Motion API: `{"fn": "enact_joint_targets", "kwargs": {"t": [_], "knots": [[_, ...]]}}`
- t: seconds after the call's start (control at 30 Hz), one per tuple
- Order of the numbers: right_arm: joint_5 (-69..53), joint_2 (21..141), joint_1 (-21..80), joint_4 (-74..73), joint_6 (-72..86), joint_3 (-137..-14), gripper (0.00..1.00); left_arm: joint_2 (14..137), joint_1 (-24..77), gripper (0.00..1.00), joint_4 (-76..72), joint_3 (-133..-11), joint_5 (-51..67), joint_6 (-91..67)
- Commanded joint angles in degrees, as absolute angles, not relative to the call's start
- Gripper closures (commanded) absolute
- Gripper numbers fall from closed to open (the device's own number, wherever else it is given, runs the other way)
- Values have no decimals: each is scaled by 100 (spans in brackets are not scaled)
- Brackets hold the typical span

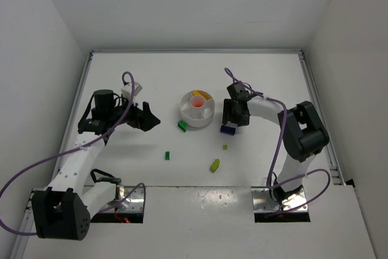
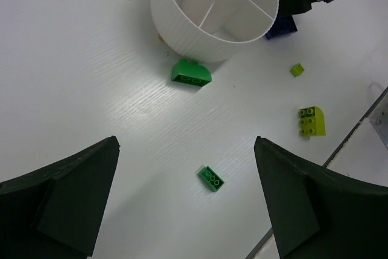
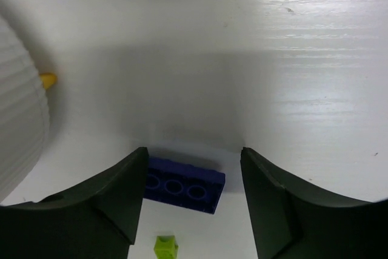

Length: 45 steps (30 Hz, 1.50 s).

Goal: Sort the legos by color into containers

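The round white dish (image 1: 189, 116) holds red-orange bits in its centre well (image 1: 197, 102) and yellow-orange in a far wedge (image 1: 205, 95). My right gripper (image 1: 232, 121) is open, low over a dark purple brick (image 3: 185, 184) that lies on the table between the jaws, nearer the left finger (image 3: 115, 198). My left gripper (image 1: 150, 117) is open and empty, left of the dish. In the left wrist view a green brick (image 2: 191, 72) lies against the dish wall (image 2: 182, 22), and a small green brick (image 2: 211, 178) lies between my fingers' line of sight.
A tiny lime bit (image 1: 225, 147) and a larger lime brick (image 1: 214, 165) lie in front of the right gripper. A yellow bit (image 3: 48, 79) pokes out beside the dish wall (image 3: 18, 119). White walls enclose the table on three sides.
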<state>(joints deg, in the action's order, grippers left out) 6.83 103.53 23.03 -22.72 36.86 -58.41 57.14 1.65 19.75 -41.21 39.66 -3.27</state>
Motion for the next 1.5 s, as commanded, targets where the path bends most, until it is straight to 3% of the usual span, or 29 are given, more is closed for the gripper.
{"fn": "enact_joint_targets", "kwargs": {"t": [0.0,0.13,0.3,0.47,0.63,1.13,1.47], "knots": [[308,9862,2285,-2005,3271,-5644,36,5555,79,0,1758,-4113,4096,-281],[-122,9326,2172,-1574,2270,-5327,34,5502,79,0,1758,-4061,4096,-281],[-1800,8816,2065,-1599,276,-5265,36,5502,79,0,1758,-4061,4157,-281],[-2968,8982,1960,-2124,-1550,-5203,41,5502,79,0,1758,-4061,4210,-281],[-3207,9579,1785,-2988,-2995,-5695,46,5502,79,0,1758,-4061,4210,-281],[-3023,9976,1617,-2927,-3735,-5695,37,5449,79,0,1758,-4008,4210,-176],[-2708,10406,1810,-3383,-4297,-6513,36,5502,79,0,1758,-4008,4263,-176]]}}
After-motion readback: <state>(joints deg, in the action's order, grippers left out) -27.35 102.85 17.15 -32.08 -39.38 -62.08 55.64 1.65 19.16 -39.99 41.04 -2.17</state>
